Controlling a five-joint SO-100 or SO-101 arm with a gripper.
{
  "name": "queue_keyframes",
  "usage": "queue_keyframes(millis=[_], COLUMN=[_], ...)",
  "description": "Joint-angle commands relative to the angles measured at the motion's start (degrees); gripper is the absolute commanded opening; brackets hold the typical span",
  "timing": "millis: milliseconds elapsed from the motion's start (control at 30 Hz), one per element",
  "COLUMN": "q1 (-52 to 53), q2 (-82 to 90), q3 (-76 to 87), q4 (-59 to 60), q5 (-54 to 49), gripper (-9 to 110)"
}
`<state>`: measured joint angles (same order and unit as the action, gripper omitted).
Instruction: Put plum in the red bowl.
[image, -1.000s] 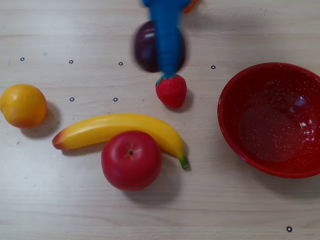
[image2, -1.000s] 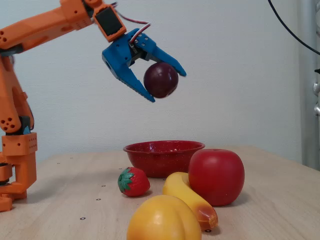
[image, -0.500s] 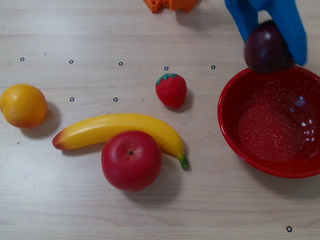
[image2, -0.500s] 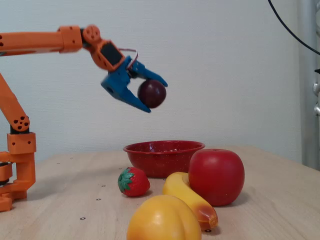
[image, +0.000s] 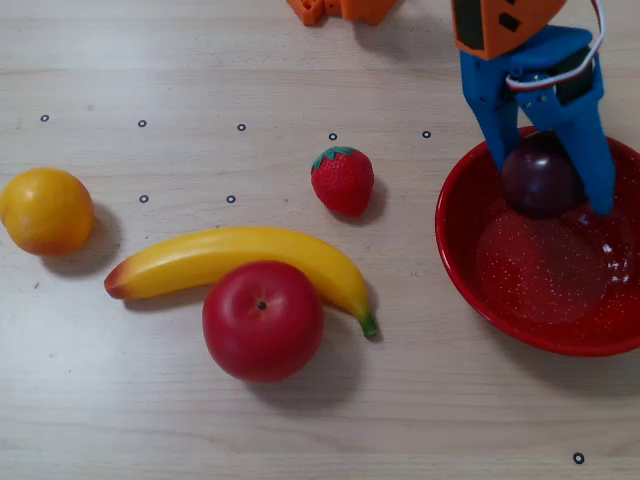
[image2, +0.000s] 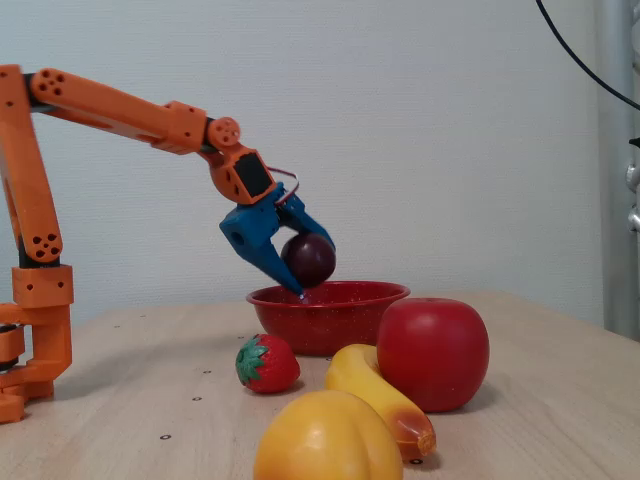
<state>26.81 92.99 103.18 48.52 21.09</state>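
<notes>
The dark purple plum (image: 540, 176) is held between the blue fingers of my gripper (image: 556, 188), which is shut on it. In the overhead view it hangs over the upper left part of the red speckled bowl (image: 470, 262). In the fixed view the plum (image2: 309, 259) and my gripper (image2: 310, 275) are just above the bowl's rim (image2: 370, 294), near its left side. The plum does not touch the bowl floor.
On the wooden table in the overhead view lie a strawberry (image: 343, 180), a banana (image: 240, 258), a large red apple (image: 263, 320) and an orange (image: 45, 210), all left of the bowl. The orange arm base (image2: 30, 300) stands at the fixed view's left.
</notes>
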Motion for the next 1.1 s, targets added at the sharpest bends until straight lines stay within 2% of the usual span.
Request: queue_keyframes(millis=[0,233,267,367,467,667,833,1067], q1=[2.46,2.29,2.29,2.11,1.93,2.11,1.32,-2.55], q2=[1.23,-4.92,-5.45,-5.98,-6.06,-6.68,-4.75,1.58], q3=[-8.26,-13.27,-13.62,-13.36,-12.92,-13.80,-16.52,-20.30], q4=[2.37,4.04,4.04,3.87,4.13,6.42,7.47,12.22], q5=[0.35,-0.70,-0.70,-0.97,-1.32,-0.09,-1.85,-1.41], gripper=[1,7,10,29,40,46,37,13])
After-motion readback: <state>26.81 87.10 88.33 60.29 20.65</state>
